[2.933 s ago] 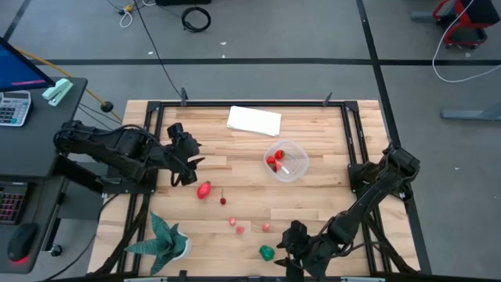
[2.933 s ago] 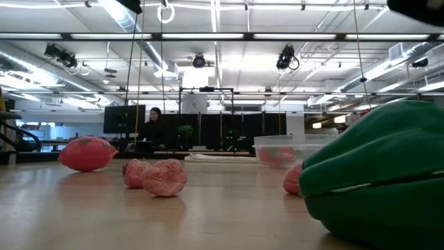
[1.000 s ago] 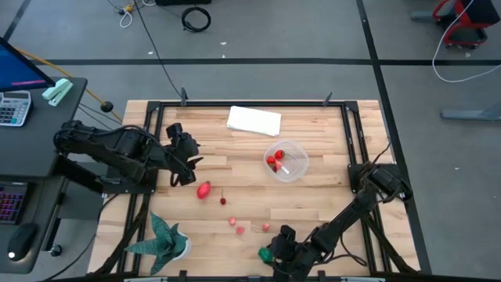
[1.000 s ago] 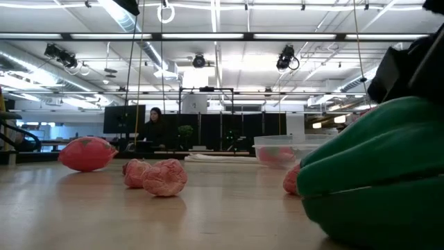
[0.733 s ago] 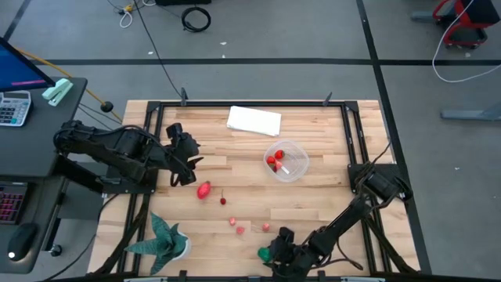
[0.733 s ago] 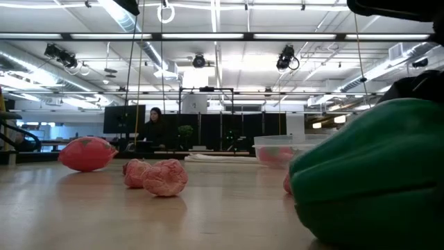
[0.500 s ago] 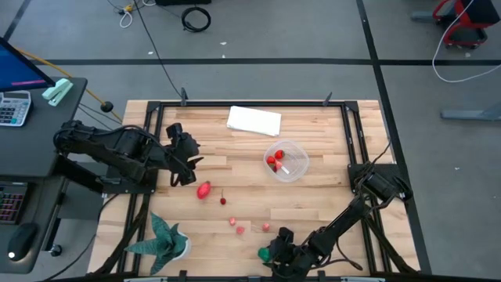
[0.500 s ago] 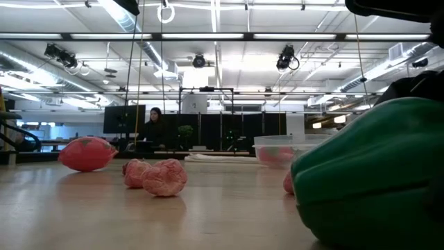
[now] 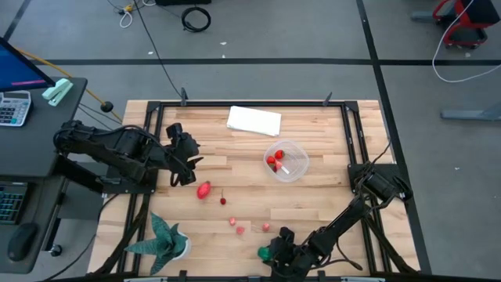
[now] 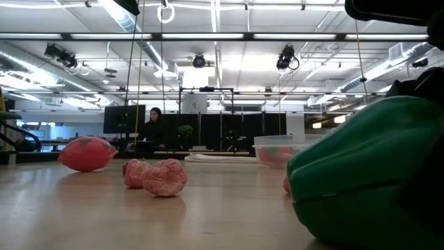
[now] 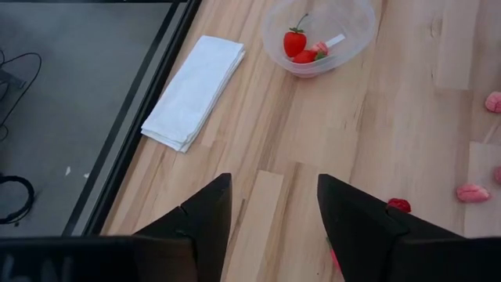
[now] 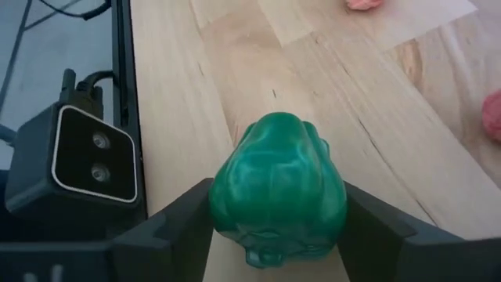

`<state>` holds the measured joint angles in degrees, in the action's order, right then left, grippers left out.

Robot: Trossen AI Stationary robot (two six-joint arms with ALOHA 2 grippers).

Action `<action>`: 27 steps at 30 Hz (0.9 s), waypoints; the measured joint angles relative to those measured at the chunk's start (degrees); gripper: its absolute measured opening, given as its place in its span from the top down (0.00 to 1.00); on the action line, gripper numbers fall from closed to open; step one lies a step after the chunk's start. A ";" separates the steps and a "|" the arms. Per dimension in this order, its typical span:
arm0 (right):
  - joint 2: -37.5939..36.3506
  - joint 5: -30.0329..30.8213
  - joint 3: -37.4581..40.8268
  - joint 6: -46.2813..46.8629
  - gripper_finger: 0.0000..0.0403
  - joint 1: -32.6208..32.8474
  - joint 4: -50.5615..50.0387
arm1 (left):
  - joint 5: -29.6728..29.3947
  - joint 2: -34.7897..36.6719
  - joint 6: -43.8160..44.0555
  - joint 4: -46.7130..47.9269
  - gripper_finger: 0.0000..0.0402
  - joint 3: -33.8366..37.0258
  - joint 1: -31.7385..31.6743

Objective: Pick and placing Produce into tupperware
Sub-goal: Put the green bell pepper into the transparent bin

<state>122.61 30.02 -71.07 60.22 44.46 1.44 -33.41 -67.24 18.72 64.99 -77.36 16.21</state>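
The green pepper [image 12: 278, 184] lies near the table's near edge, seen from above as the green pepper [image 9: 267, 253]. My right gripper [image 12: 278, 227] is low at that edge, shut on it. The clear round tub [image 9: 286, 160] stands right of the table's middle, with red strawberries inside. A large pink-red fruit [image 9: 204, 189], a small red piece [image 9: 223, 200] and pink pieces [image 9: 236, 225] lie on the wood between them. My left gripper [image 9: 190, 160] hovers open over the table's left part and holds nothing. My right gripper pinches the green pepper between its two fingers, one on each flank [image 12: 215, 196]. The fingers come in low and at a slant from the table's right, near the near edge. In the low view the pepper [image 10: 361, 173] is down at the tabletop, with a dark finger [image 10: 423, 208] beside it.
A folded white cloth [image 9: 254, 121] lies near the far edge. A spiky teal potted plant [image 9: 164, 237] stands at the near left corner. A small camera box [image 12: 90, 153] sits at the near edge just beyond the pepper. Another pink piece [image 9: 266, 227] lies close to the right gripper.
My right gripper has crept a little toward the table's left along the near edge. The green pepper has shifted slightly left with it and tipped a little. My left arm has kept still.
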 joint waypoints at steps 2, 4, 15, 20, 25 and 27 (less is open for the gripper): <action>-0.26 -0.17 0.02 0.46 0.45 -0.10 -0.01 | 0.00 0.00 0.00 0.02 0.52 0.00 0.00; -1.18 0.43 0.18 0.02 0.44 -0.11 -0.46 | 0.01 0.00 0.00 0.02 0.53 0.00 0.00; -13.57 13.12 0.14 -11.43 0.43 -0.32 -8.82 | 0.01 0.00 0.00 0.00 0.54 0.00 0.00; -19.89 23.79 0.11 -9.72 0.42 -2.46 -24.76 | 0.02 0.02 0.00 -0.04 0.54 0.00 0.00; -24.29 29.80 0.10 -0.91 0.40 -8.28 -41.87 | 0.00 0.00 0.09 -0.59 0.54 0.00 0.00; -25.25 29.33 0.11 1.59 0.40 -11.56 -47.34 | 0.02 0.00 0.09 -0.62 0.54 0.00 0.00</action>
<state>97.35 59.34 -70.96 61.81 32.90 -45.89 -33.39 -67.24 18.81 64.38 -77.36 16.21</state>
